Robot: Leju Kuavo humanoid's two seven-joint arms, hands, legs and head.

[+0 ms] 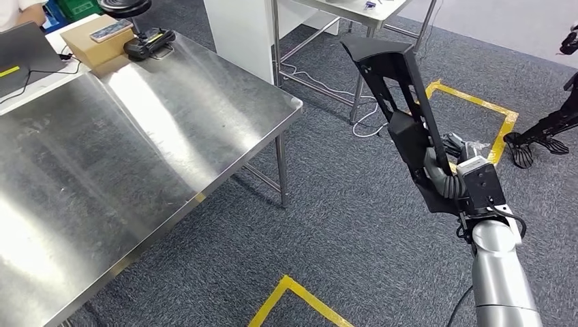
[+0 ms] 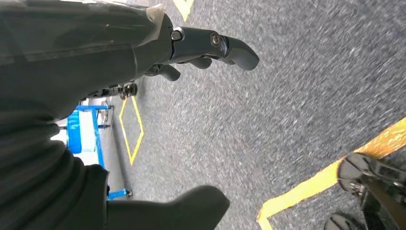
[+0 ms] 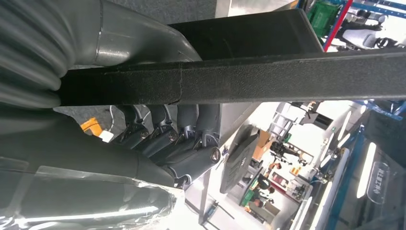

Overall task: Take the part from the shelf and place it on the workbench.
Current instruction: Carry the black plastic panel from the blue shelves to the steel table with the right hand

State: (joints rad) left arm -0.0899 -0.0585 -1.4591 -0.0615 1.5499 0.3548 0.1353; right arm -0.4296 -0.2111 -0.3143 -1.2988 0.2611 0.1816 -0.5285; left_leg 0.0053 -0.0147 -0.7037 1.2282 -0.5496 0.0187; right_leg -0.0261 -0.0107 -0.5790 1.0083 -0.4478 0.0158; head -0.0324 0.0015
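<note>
A long black plastic part [image 1: 395, 95] stands upright in my right hand [image 1: 443, 178], to the right of the steel workbench [image 1: 136, 136] and over the grey carpet. In the right wrist view the part [image 3: 239, 81] runs across as a dark bar, with the hand's thumb [image 3: 119, 43] on one side and its fingers [image 3: 177, 139] curled around the other. My left hand [image 2: 201, 52] hangs over the carpet with its fingers spread and nothing in it.
A cardboard box [image 1: 95, 41] with a phone on it and a black device [image 1: 146, 44] sit at the workbench's far corner. A laptop [image 1: 20, 51] is at the far left. Yellow floor tape [image 1: 501, 119] and another table's legs [image 1: 358, 88] lie beyond.
</note>
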